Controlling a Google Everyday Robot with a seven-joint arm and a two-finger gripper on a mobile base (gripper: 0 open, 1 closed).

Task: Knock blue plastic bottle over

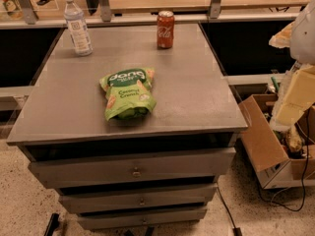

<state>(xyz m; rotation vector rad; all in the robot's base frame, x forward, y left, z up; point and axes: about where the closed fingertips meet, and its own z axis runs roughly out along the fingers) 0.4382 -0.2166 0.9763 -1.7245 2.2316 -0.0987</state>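
The blue plastic bottle [77, 24] stands upright at the far left corner of the grey cabinet top [197, 92]. It is clear, with a white cap and a pale label bearing a dark square mark. My gripper [294, 95] hangs at the right edge of the view, off the cabinet's right side and above a cardboard box. It is far from the bottle and touches nothing on the top.
A red Coca-Cola can [165, 29] stands upright at the far middle of the top. A green snack bag [127, 93] lies in the middle. Drawers [135, 171] are below. An open cardboard box [268, 141] and cables sit on the floor to the right.
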